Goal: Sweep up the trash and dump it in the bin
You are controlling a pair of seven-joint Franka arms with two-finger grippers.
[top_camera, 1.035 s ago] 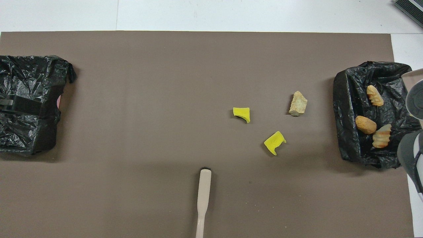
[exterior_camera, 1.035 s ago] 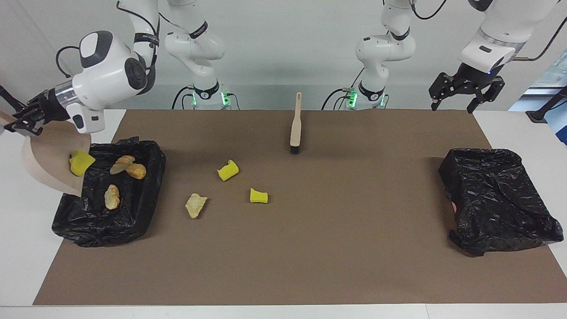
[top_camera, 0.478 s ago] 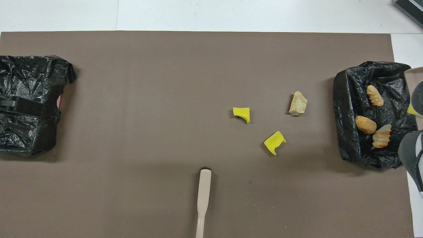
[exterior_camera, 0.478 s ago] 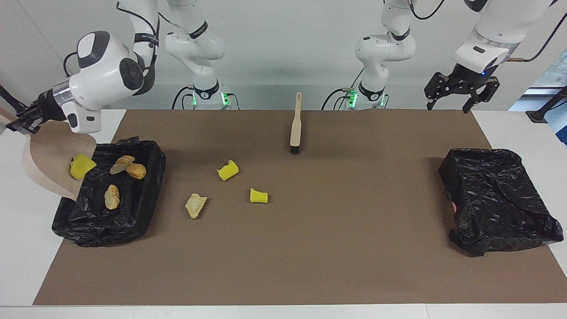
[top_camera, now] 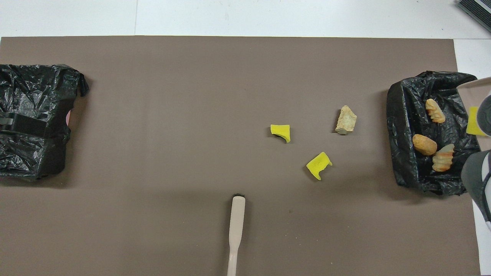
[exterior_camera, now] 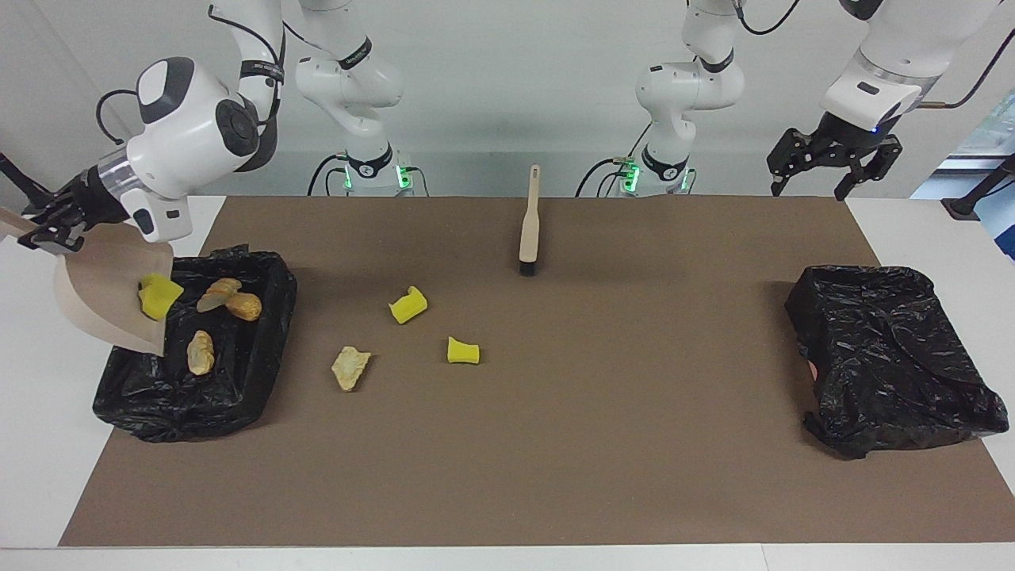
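Jaws-wise, right gripper (exterior_camera: 49, 226) pinches the tilted dustpan (exterior_camera: 103, 297) over the bin (exterior_camera: 262, 349), left gripper (exterior_camera: 834, 165) waits spread; yellow sponge chunk (exterior_camera: 159, 295) needs steeper tipping, I'd guess.

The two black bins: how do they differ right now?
The bin at the right arm's end lies open, its liner pushed down inside; the other bin, at the left arm's end, is draped over with crumpled plastic. The open one holds three scraps; the covered one shows none. The dustpan tilts over the open one only. Both are black-bagged and rest on the brown mat.
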